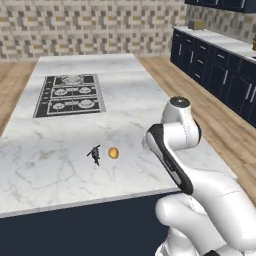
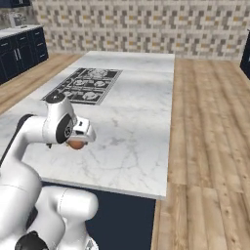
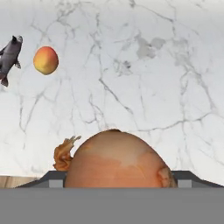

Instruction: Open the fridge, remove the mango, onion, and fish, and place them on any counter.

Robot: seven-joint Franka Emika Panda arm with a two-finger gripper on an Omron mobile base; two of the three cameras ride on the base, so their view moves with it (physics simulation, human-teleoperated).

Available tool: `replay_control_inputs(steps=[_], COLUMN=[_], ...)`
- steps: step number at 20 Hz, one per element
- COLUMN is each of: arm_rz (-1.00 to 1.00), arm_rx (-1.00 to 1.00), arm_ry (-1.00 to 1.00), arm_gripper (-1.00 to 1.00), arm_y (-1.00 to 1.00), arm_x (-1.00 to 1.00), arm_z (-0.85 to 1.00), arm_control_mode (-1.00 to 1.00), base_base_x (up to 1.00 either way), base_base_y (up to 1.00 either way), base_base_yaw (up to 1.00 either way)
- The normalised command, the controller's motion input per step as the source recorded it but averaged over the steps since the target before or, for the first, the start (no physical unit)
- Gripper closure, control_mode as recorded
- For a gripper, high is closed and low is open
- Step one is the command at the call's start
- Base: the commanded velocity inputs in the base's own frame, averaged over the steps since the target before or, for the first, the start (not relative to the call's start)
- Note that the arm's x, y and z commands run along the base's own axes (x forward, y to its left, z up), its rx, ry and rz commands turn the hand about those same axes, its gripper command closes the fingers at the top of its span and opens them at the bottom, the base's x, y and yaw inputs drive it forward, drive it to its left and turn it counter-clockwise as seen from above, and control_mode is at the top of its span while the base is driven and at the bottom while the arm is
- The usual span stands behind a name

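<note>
1. Nearest the hand camera sits the onion [image 3: 117,159], a large brown-orange bulb with a papery tuft at its 9 o'clock side, filling the bottom centre of that view between the dark finger bases.
2. Gripper [image 2: 75,142]: the jaws stand wide with the onion between them, and it looks held; from the right base view a sliver of the onion's orange-brown skin peeks out under the white hand.
3. Below the hand lies the counter [image 1: 60,165], a white-grey veined marble island top on a dark navy base.
4. On that marble, the mango [image 1: 113,152] rests as a small orange-yellow ball, near the front edge of the island.
5. Just beside it, at the mango's 9 o'clock in the left base view, lies the fish [image 1: 94,154], a slender dark grey shape with thin fins; the two are close but apart.
6. From the hand view the mango [image 3: 46,60] sits at 10 o'clock of the onion, with the fish [image 3: 9,58] at the left edge, partly cut off.
7. A black gas cooktop [image 1: 70,94] is inset in the island, at 12 o'clock of the fish and well apart from it.
8. Navy cabinets [image 1: 220,75] with a marble top run along the far right wall across a wooden floor [image 2: 210,146].
</note>
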Motion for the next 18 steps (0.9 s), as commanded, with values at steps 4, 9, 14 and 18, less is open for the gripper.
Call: replay_control_inputs(steps=[4, 9, 14, 18], arm_rz=[0.02, 0.01, 0.00, 0.00], arm_rx=[0.00, 0.00, 0.01, 0.01], arm_ry=[0.15, 0.04, 0.03, 0.03], arm_gripper=[1.00, 1.00, 1.00, 1.00], arm_y=[0.38, 0.43, 0.20, 0.13], arm_x=[1.00, 0.93, 0.80, 0.62], arm_z=[-0.97, -0.66, -0.29, -0.36], arm_control_mode=[-1.00, -1.00, -1.00, -1.00], base_base_x=[0.00, 0.00, 0.00, 0.00], base_base_y=[0.00, 0.00, 0.00, 0.00], base_base_yaw=[0.00, 0.00, 0.00, 0.00])
